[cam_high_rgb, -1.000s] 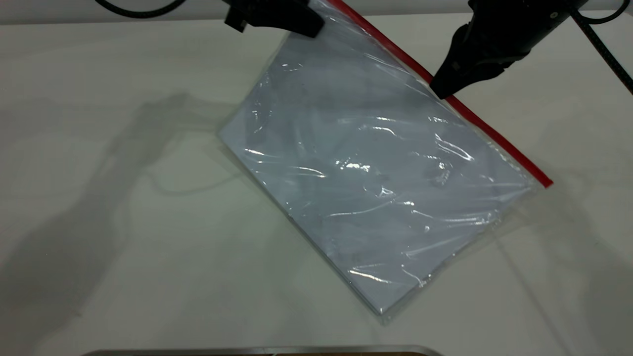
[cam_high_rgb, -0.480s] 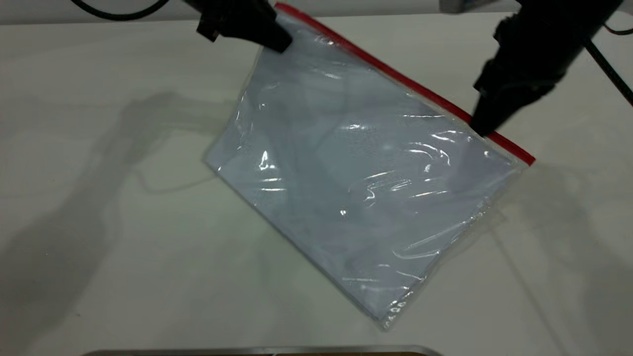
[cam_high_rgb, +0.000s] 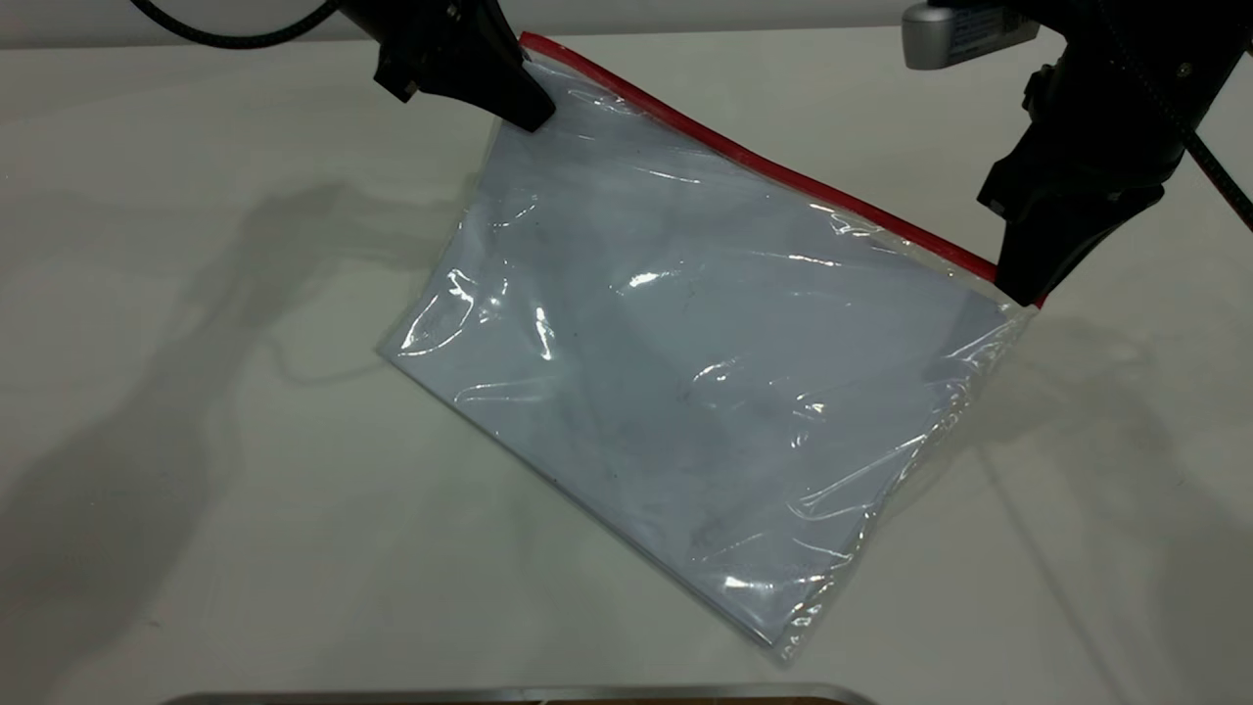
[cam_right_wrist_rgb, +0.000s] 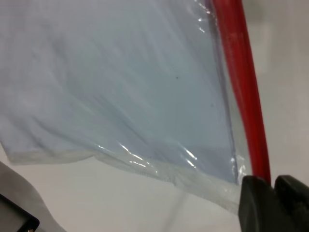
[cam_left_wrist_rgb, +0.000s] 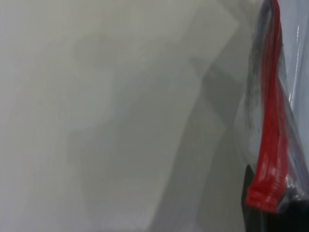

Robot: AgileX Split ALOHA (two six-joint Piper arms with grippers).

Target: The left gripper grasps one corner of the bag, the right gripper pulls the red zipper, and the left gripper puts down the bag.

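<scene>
The black left gripper (cam_high_rgb: 524, 113) pinches the clear plastic bag's (cam_high_rgb: 685, 372) red-strip corner (cam_high_rgb: 533, 54); the black right gripper (cam_high_rgb: 1018, 289) is clamped on the thin red zipper (cam_high_rgb: 764, 162) at its far end.

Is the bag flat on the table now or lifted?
Partly lifted: the left gripper holds the bag up by its corner.

Inventory, counted from beside the rig. One large flat clear plastic bag (cam_high_rgb: 685, 362) on the white bench (cam_high_rgb: 196, 490). One stack of white paper sheets (cam_high_rgb: 636, 392) inside it; individual sheets cannot be counted. One thin red plastic zip strip (cam_high_rgb: 754, 162) along one long edge. Two black robot hands with tapered jaws: one left hand (cam_high_rgb: 524, 113), one right hand (cam_high_rgb: 1018, 289). One metal edge (cam_high_rgb: 509, 695) at the near side of the bench.
</scene>
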